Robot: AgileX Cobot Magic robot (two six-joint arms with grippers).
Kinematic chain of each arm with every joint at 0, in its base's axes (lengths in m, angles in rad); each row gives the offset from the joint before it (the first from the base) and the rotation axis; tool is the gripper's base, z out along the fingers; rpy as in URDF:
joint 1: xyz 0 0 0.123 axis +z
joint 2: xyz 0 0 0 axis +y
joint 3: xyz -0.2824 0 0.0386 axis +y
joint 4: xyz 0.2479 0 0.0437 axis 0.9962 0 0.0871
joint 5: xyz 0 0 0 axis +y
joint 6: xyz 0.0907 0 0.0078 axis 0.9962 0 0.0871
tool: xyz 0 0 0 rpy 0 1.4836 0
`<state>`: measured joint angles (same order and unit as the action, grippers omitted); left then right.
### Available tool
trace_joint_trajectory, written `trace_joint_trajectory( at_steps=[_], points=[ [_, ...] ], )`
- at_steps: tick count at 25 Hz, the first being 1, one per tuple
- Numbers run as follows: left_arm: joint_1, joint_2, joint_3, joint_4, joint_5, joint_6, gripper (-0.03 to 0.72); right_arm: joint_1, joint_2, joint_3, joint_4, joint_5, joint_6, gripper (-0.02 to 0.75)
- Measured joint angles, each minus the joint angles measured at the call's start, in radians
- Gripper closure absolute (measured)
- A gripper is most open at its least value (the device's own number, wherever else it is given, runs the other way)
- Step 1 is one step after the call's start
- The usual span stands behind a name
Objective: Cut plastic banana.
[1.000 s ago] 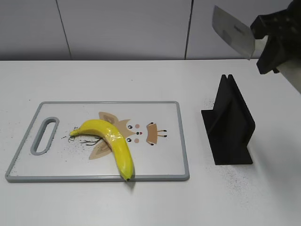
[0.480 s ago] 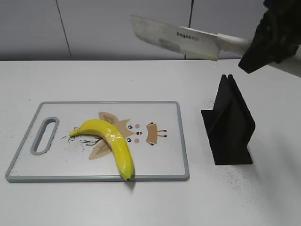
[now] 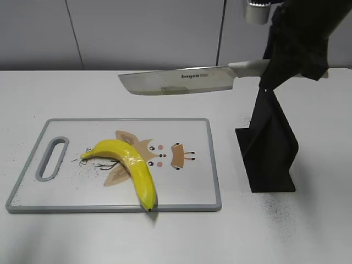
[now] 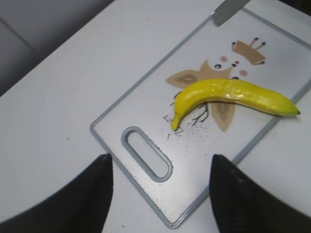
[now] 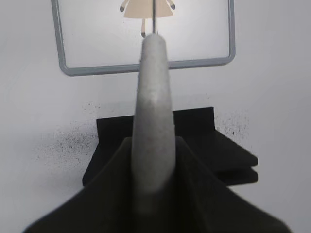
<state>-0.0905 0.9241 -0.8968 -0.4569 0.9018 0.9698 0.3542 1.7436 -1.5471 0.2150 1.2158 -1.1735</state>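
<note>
Below the right fingers [image 5: 153, 194] clamping the knife [image 3: 181, 81], the plastic banana [image 3: 128, 165] lies apart.

Your right gripper's [image 3: 275, 69] fingertips hidden around the grey knife handle [image 5: 153, 116], long steel blade [image 4: 228, 9] cropped in the left wrist view

You are looking at a staged test bench in a lab, not a real kitchen. The plain white counter [image 3: 110, 242] fills the lower frame, backed along the top by bare grey wall panels [image 3: 143, 33] with dark seams. The props say the same: a cartoon-printed cutting board [image 3: 187, 181] at lower left and a black knife stand [image 3: 269, 148] at right, dark specks scattered around both.
</note>
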Motion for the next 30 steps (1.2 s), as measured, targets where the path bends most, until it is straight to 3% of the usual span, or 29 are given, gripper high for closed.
trace_joint_trajectory(
  at_steps=[4,9,15,21,24,28,30],
  points=[
    [-0.043,0.21,-0.18,-0.058,0.111,0.116,0.103,0.055,0.087,-0.058,0.008,0.0,-0.059,0.581],
    [-0.165,0.421,-0.361,-0.047,0.229,0.166,0.105,0.117,0.178,-0.113,0.032,0.0,-0.132,0.581],
    [-0.297,0.599,-0.397,0.085,0.285,0.171,0.107,0.126,0.219,-0.14,0.096,0.0,-0.207,0.581],
    [-0.313,0.683,-0.397,0.119,0.19,0.173,0.151,0.126,0.223,-0.146,0.176,0.0,-0.28,0.581],
    [-0.313,0.692,-0.397,0.119,0.193,0.173,0.259,0.126,0.223,-0.147,0.178,-0.005,-0.285,0.581],
    [-0.315,0.698,-0.397,0.121,0.208,0.173,0.559,0.126,0.223,-0.149,0.182,-0.019,-0.286,0.581],
    [-0.315,0.708,-0.397,0.121,0.214,0.173,0.643,0.126,0.223,-0.149,0.183,-0.028,-0.286,0.581]
  ],
)
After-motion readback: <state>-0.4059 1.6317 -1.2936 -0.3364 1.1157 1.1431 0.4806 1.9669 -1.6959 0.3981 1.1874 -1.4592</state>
